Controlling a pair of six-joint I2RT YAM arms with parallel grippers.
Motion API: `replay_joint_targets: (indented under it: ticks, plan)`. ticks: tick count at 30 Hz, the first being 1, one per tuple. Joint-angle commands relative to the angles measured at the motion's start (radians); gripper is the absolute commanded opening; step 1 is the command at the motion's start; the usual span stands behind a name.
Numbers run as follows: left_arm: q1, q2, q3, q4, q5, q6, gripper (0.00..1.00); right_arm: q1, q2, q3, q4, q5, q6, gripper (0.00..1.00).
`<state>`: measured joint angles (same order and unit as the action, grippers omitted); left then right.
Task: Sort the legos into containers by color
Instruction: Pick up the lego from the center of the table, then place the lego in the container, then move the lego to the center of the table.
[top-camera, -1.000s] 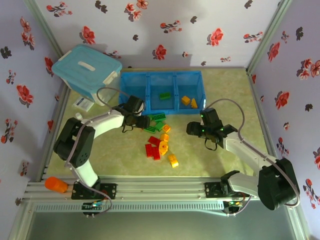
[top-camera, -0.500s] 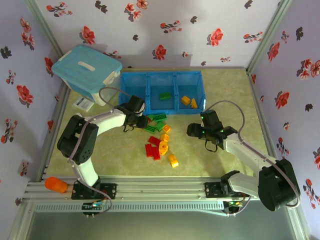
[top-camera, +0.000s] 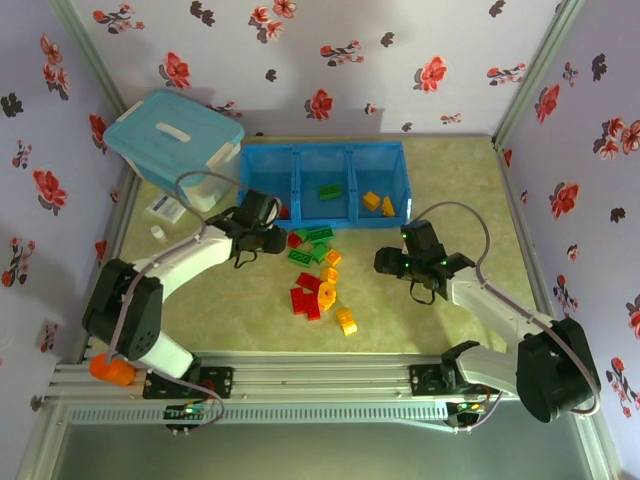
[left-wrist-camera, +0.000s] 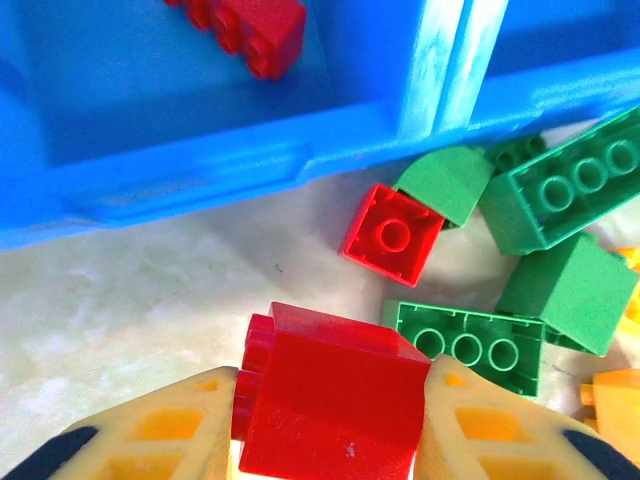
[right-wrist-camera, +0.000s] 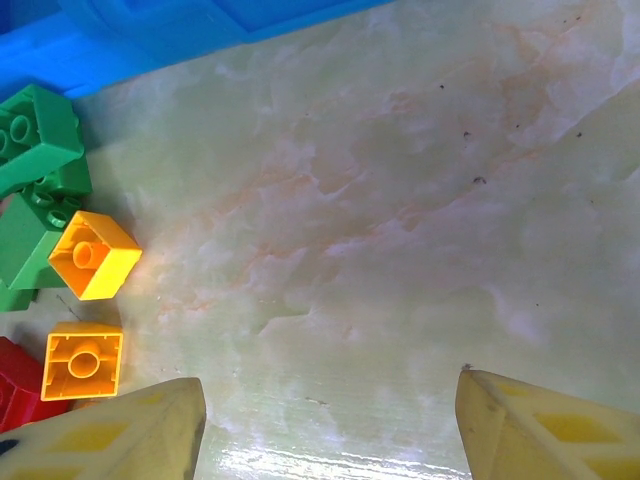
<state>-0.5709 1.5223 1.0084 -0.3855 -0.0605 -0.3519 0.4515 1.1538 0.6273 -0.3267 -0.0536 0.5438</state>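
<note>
Your left gripper (left-wrist-camera: 325, 440) is clamped on a red brick (left-wrist-camera: 335, 385), held just short of the tray's (left-wrist-camera: 180, 175) near wall, so you are in the carry step for red. The left bay beyond that wall holds another red piece (left-wrist-camera: 250, 25), which looks like the target: lift clear of the wall, centre over that bay, then let go. Your right gripper (right-wrist-camera: 330, 420) hangs open over bare table, holding nothing, beside the loose pile (top-camera: 318, 280). The orange brick (right-wrist-camera: 92, 255) nearby looks like its next pick.
</note>
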Motion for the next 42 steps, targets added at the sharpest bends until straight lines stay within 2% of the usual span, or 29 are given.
replay_joint_targets:
  ticks: [1, 14, 16, 18, 19, 20, 25, 26, 30, 33, 37, 42]
  plan:
    - [0.020, -0.057, 0.023, -0.035, -0.052, 0.010, 0.29, 0.000, -0.008, -0.014, 0.026, -0.008, 0.032, 0.67]
    - [0.145, 0.137, 0.286, -0.076, -0.042, 0.041, 0.28, 0.009, -0.102, -0.068, -0.004, -0.001, 0.053, 0.66]
    - [0.158, 0.165, 0.309, -0.078, -0.043, 0.039, 0.31, 0.009, -0.119, -0.079, -0.008, 0.000, 0.057, 0.66]
    - [0.164, 0.193, 0.341, -0.090, -0.042, 0.034, 0.43, 0.009, -0.131, -0.087, -0.010, 0.000, 0.061, 0.66]
    - [0.166, 0.208, 0.369, -0.112, -0.040, 0.027, 0.57, 0.009, -0.136, -0.091, -0.012, -0.001, 0.061, 0.66]
    - [0.164, 0.214, 0.399, -0.144, -0.033, 0.026, 0.63, 0.009, -0.141, -0.091, -0.016, -0.002, 0.063, 0.66]
    - [0.112, 0.102, 0.368, -0.130, -0.033, 0.027, 0.74, 0.012, -0.163, -0.092, -0.024, -0.005, 0.069, 0.66]
    - [0.101, 0.075, 0.350, -0.124, -0.034, 0.029, 0.81, 0.013, -0.166, -0.094, -0.019, -0.005, 0.072, 0.66]
    - [0.083, 0.012, 0.325, -0.160, -0.035, 0.019, 0.80, 0.018, -0.155, -0.088, -0.007, -0.017, 0.077, 0.66]
    - [0.034, -0.054, 0.274, -0.186, -0.037, 0.007, 0.78, 0.023, -0.149, -0.074, -0.016, -0.016, 0.074, 0.66]
    - [-0.059, -0.150, 0.129, -0.190, -0.064, -0.061, 0.74, 0.027, -0.151, -0.076, -0.003, -0.011, 0.080, 0.67]
    - [-0.206, -0.213, -0.054, -0.172, -0.073, -0.208, 0.68, 0.030, -0.110, -0.070, 0.019, -0.024, 0.082, 0.67]
